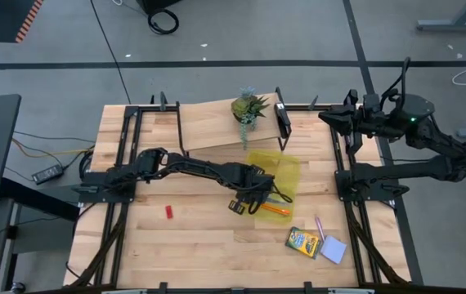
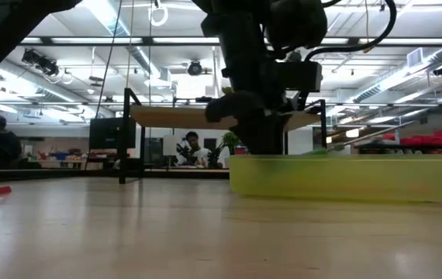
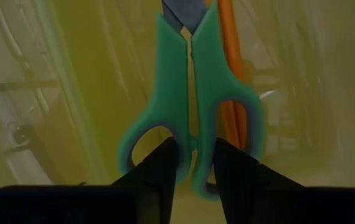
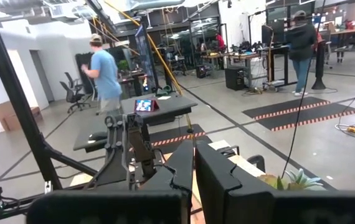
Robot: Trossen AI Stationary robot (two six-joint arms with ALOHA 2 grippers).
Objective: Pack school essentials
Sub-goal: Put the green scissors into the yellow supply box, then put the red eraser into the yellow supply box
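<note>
Left wrist view | left claw [image 3: 193,165] pinching green-handled scissors [image 3: 190,93] over yellow pouch [image 1: 275,173] | no readable writing

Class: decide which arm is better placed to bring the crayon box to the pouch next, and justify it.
Probably the left. Its tool is already at the yellow pouch, near the crayon box. The right tool waits at the table's far edge, farther off.

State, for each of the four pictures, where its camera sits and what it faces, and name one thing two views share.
High: overhead, straight down on table and both arms.
Low: tabletop height, level toward the yellow pouch.
Left wrist: behind the left end effector, shut on the green-handled scissors.
Right wrist: behind the right end effector, facing the room.
Shared: high and low both show the pouch.
</note>
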